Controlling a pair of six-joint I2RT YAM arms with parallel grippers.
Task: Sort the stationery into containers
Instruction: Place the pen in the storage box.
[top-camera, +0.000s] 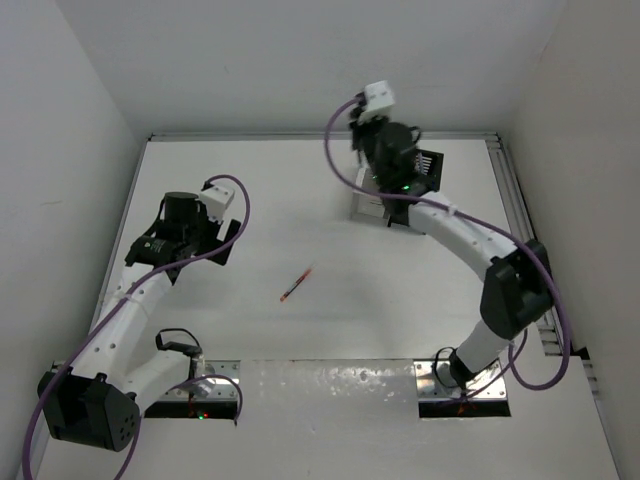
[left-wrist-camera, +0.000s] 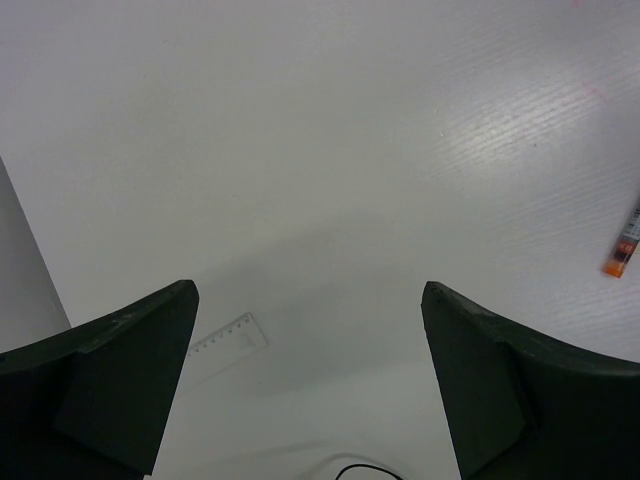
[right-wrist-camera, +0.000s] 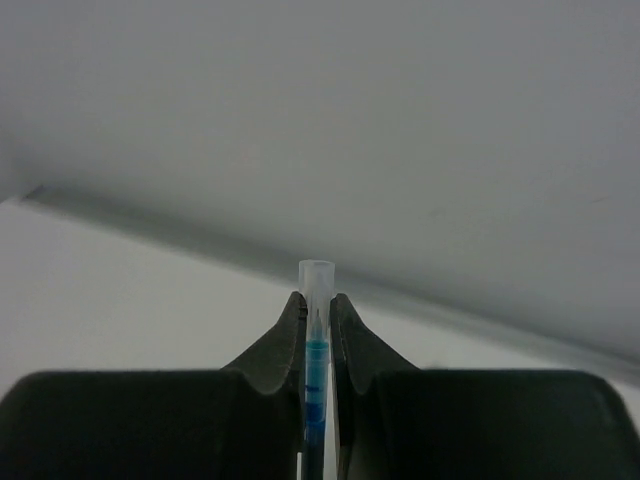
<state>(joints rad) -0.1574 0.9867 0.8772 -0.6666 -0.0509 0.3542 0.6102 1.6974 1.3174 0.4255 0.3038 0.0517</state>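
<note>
Blue pen (right-wrist-camera: 316, 350) clenched between right jaws, lower shaft hidden. Nothing held by left jaws, spread wide over desk (left-wrist-camera: 300, 130). Red pen (top-camera: 296, 284) laid mid-desk, cut off in left wrist view. Black box (top-camera: 430, 165) and white box (top-camera: 362, 208) largely masked by right arm; contents not discernible.

I saw bare tabletop (top-camera: 300, 200) all round the red pen (top-camera: 296, 285), so my left gripper (left-wrist-camera: 308, 300), jaws wide, had room on every side. At the far right my right arm (top-camera: 460, 232) hung over the white box (top-camera: 362, 205) and black box (top-camera: 430, 165), crowding that corner, with the back wall (top-camera: 300, 60) just behind.
</note>
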